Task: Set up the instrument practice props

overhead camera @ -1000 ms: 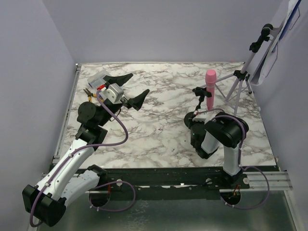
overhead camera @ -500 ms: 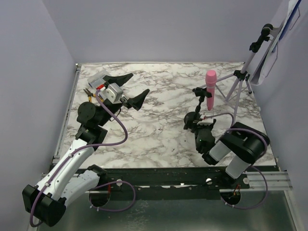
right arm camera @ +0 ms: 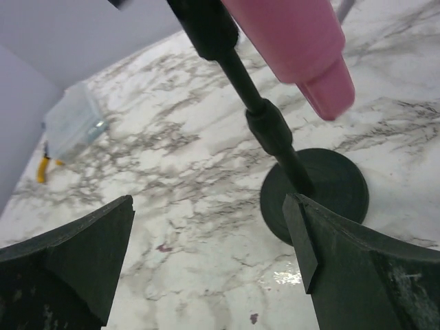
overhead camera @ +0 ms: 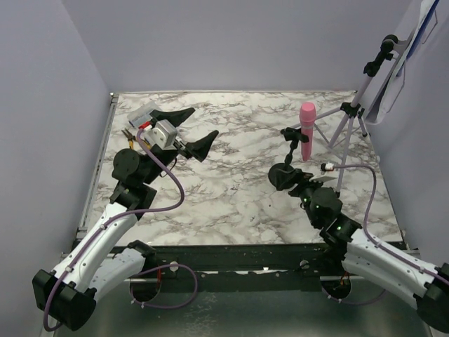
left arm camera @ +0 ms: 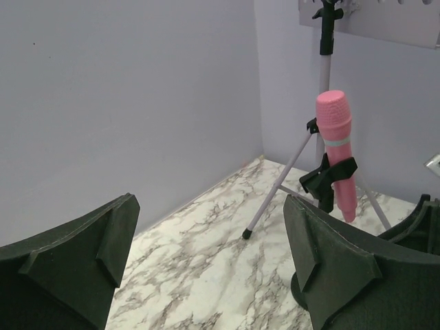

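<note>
Looking at your right claw (right arm camera: 208, 206) first: it's released, jaws spread wide w/ nothing btw them, low over the marble table (overhead camera: 231, 203). Just ahead of its tips sits the round black base of the mic stand (right arm camera: 323, 185). The wrist view shows a gap there, no contact w/ either finger. The stand's thin stem rises tilted from that base. Its clip holds the pink mic (overhead camera: 306, 130), head up, tail end hanging over the base. Stand + mic are right of the table's ctr.

Beyond them, in the far right corner, you've got the silver tripod (overhead camera: 349, 126) w/ the lavender perforated desk (left arm camera: 385, 20) on top, tilted by the right wall. White sheets (overhead camera: 426, 17) rest on the desk, print too small to read. The tripod's legs are near the mic stand, apart from it.

Your left claw (overhead camera: 203, 121) is also released and empty, held up above the table's left half, pointing toward the mic. Behind it, in the far left corner, a clear plastic box (overhead camera: 140, 112) lies w/ orange-handled pliers (overhead camera: 129, 137) just beside it along the left edge.
</note>
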